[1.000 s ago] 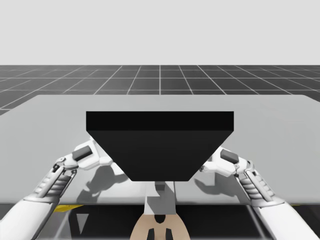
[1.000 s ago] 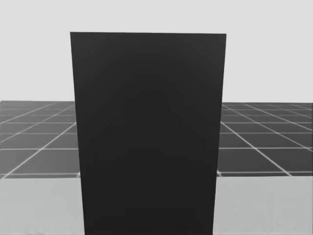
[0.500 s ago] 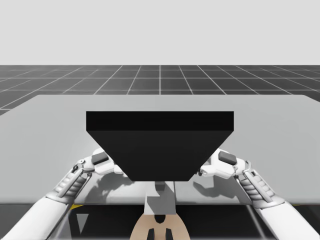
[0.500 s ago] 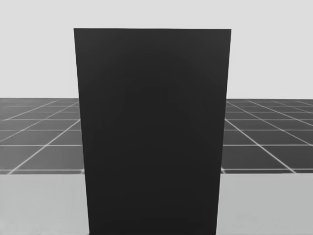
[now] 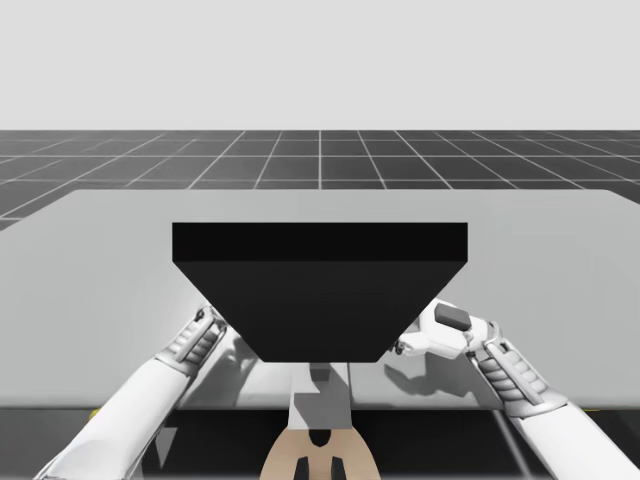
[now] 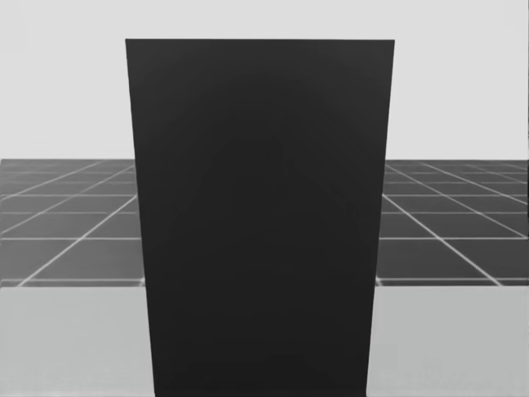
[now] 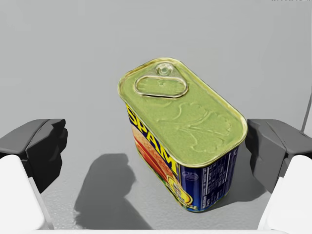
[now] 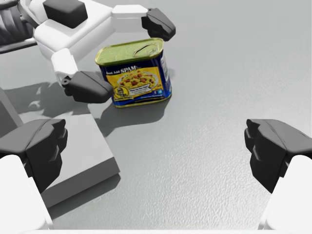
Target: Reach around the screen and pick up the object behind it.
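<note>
Spread wide, the left gripper (image 7: 155, 152) was seen astride the blue rectangular can (image 7: 183, 122), which stood upright on the grey table (image 7: 73, 58) with its greenish-gold pull-tab lid uppermost. One finger was held well clear of the can and the other just beside it; whether that one touched could not be told, so nothing was gripped. The right gripper (image 8: 156, 151) was likewise held open over bare table, with the can and the left gripper ahead of it and a low grey slab (image 8: 80, 146) lying by one of its fingers. From the high view, the black screen (image 5: 320, 290) was shown standing mid-table, the left arm (image 5: 150, 390) passing behind the screen's left edge and the right gripper placed at the screen's right edge. From the head view, the can was hidden by the screen.
</note>
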Motion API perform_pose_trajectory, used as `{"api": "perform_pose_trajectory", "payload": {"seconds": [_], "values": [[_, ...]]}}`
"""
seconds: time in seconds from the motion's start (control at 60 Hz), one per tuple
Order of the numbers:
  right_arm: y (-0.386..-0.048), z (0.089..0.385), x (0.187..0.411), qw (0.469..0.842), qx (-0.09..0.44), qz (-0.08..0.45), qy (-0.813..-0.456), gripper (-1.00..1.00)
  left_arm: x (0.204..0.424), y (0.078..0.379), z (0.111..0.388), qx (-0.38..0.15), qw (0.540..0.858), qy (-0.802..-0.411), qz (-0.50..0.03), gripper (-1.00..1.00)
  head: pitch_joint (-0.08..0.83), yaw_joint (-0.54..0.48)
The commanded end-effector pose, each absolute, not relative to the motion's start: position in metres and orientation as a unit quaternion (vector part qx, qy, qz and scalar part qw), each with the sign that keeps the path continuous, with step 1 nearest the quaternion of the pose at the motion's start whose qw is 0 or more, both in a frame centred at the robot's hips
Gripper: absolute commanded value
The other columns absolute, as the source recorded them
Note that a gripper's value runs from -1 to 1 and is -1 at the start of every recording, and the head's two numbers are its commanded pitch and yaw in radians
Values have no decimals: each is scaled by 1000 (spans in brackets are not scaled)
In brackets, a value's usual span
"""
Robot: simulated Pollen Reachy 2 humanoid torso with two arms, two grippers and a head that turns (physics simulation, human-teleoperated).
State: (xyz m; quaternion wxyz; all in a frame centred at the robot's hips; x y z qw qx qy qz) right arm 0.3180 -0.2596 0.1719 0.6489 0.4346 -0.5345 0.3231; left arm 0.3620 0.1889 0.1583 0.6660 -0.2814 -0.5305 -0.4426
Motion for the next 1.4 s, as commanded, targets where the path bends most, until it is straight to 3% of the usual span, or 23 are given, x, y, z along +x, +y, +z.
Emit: {"api": "perform_pose_trajectory", "payload": {"seconds": [0.017,0.2,0.217,0.233,0.267,0.533,0.65,1.033,1.233,1.4], "values": [[-259,172,318,650,439,329,-526,-1000,371,179,144,-290,680,-517,-432,-1000,85,-14],[-258,170,318,651,436,332,-525,-1000,379,179,134,-284,687,-519,-421,-1000,89,-11],[-257,170,318,651,436,332,-525,-1000,379,180,134,-284,687,-519,-421,-495,90,-10],[-257,170,318,651,436,331,-525,-1000,380,181,133,-287,690,-515,-419,924,90,-9],[-257,170,318,651,435,332,-525,-1000,380,182,132,-281,691,-517,-420,1000,90,-8],[-258,170,318,652,432,334,-527,-1000,384,192,133,-277,696,-522,-407,1000,88,-10],[-258,170,318,651,432,333,-528,-1000,385,211,148,-254,697,-545,-391,1000,86,-10],[-259,169,320,654,429,331,-528,-1000,367,346,167,-173,723,-600,-295,1000,81,-1],[-258,168,320,653,429,329,-530,-1000,355,395,173,-139,731,-618,-256,1000,78,5],[-259,168,321,654,428,328,-531,-1000,351,424,197,-115,720,-645,-229,1000,79,4]]}}
